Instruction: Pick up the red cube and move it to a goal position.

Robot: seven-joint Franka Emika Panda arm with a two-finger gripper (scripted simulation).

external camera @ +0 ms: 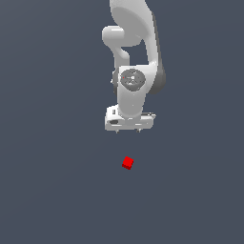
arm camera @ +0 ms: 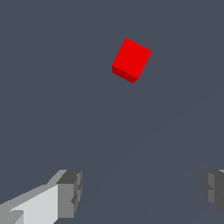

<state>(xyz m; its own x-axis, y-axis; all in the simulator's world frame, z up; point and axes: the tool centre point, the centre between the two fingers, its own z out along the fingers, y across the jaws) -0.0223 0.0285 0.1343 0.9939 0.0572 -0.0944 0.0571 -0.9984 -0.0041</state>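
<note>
The red cube lies on the flat grey floor in the exterior view, turned at an angle. My white gripper hangs above it and a little behind, not touching it. In the wrist view the red cube sits well ahead of the fingertips, outside the gap between them. The gripper is open wide, with nothing between its grey pads.
The white arm rises toward the top of the exterior view. A plain dark grey surface surrounds the cube on all sides. No goal marker shows in either view.
</note>
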